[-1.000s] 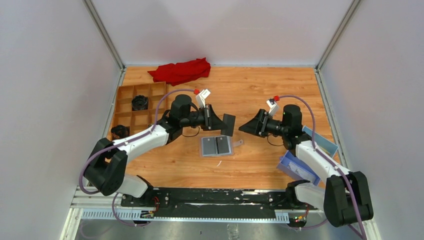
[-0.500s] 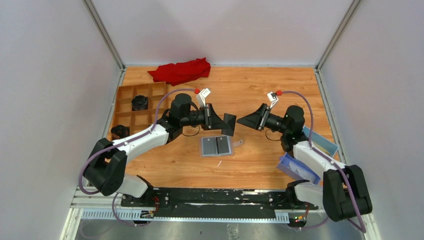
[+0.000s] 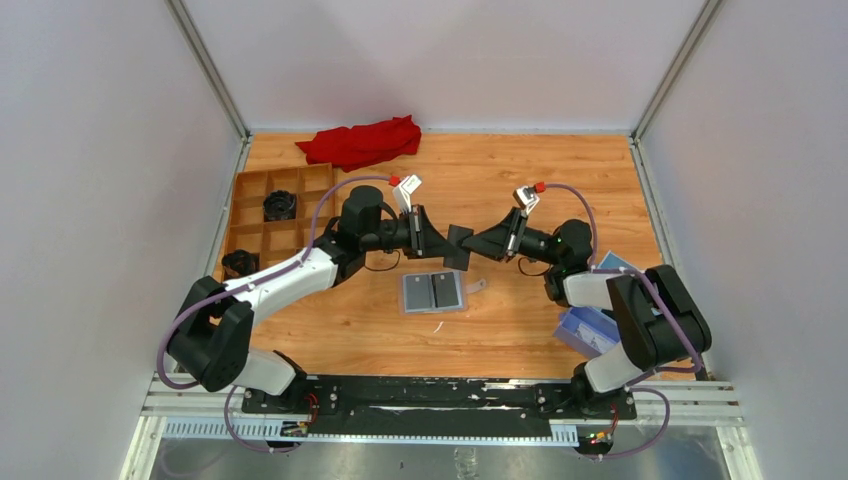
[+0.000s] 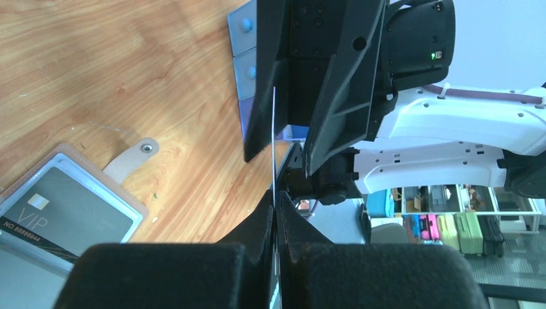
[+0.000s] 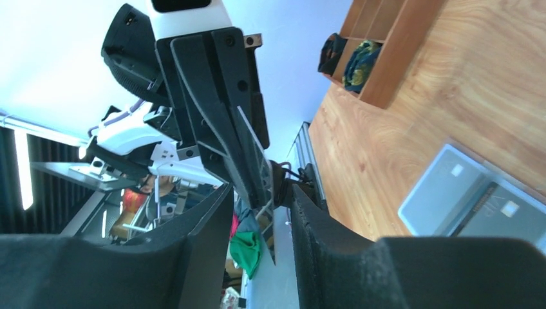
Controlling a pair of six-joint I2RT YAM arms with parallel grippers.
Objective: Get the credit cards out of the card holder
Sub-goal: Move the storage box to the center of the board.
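Black and thin, one credit card [image 3: 460, 249] is hanging in the air over the middle of the bench, pinched edge-on between the closed fingers of the left gripper [image 4: 275, 201]. The right gripper [image 3: 480, 245] is facing it with its fingers spread, one on each side of the card's free end, not clamping it. The card holder [image 3: 433, 292] is lying unfolded just below, toward the near edge, showing a dark VIP card [image 4: 64, 215] and a dark grey card [image 5: 438, 187] inside.
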